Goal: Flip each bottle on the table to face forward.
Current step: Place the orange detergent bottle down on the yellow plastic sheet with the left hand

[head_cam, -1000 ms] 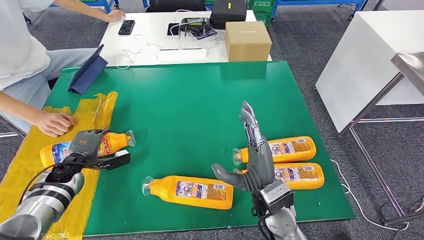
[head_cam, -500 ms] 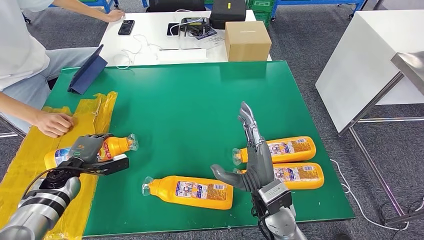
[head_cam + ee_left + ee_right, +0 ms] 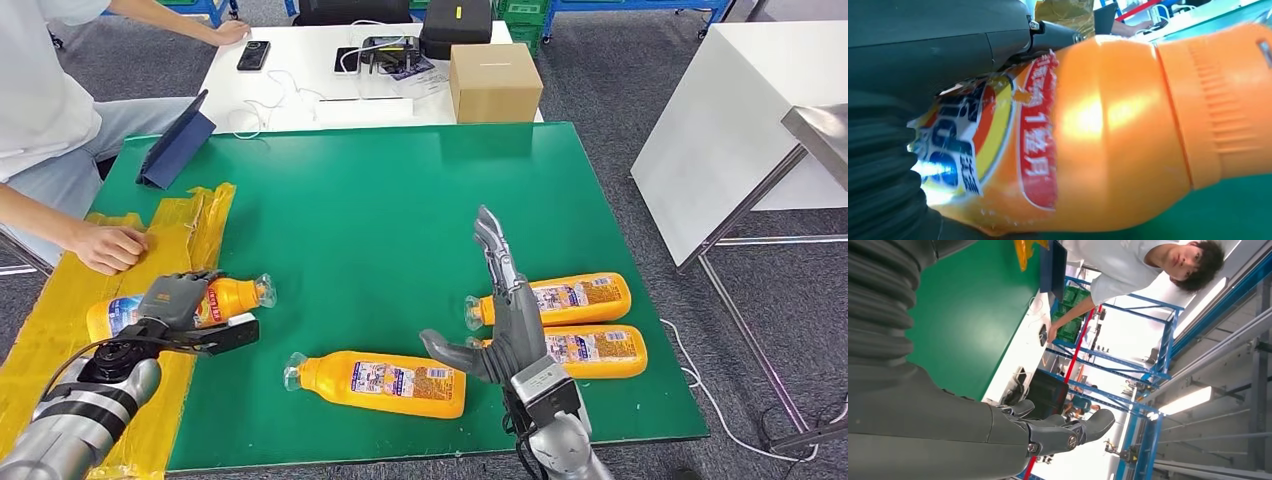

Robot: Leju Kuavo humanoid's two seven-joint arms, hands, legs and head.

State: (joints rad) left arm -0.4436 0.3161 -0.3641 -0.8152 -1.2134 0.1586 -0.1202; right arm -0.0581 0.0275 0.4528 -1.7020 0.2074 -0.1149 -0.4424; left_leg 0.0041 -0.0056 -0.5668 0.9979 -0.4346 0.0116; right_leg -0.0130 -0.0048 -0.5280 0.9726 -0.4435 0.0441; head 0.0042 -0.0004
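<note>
The left hand point(image 3: 178, 305) sat at the lower left of the head view, fingers opening over an orange bottle point(image 3: 205, 300) and releasing it, thumb sticking out toward frame centre. That bottle lay on its side at the edge of the yellow sheet point(image 3: 60, 330), clear cap pointing right onto the green table point(image 3: 380, 200). In the left wrist view the same bottle's label and orange shoulder showed right up against the hand's dark fingers.

The right hand point(image 3: 505, 305) stood upright at lower centre-right, fingers straight, pressed together and pointing up-frame, thumb out to the left, holding nothing. Just behind it, two more bottles lay side by side, one point(image 3: 575, 297) above the other point(image 3: 600, 350), caps toward the left, near the table's right edge. A fourth bottle point(image 3: 385, 382) lay at lower centre, cap left, between the two hands and touching neither.

A person's hand point(image 3: 108, 247) rested on the yellow sheet at mid-left, just above the left hand's bottle. A dark tablet case point(image 3: 175, 142) stood at the table's upper left corner. A cardboard box point(image 3: 494, 80) sat on the white table point(image 3: 290, 100) beyond.
</note>
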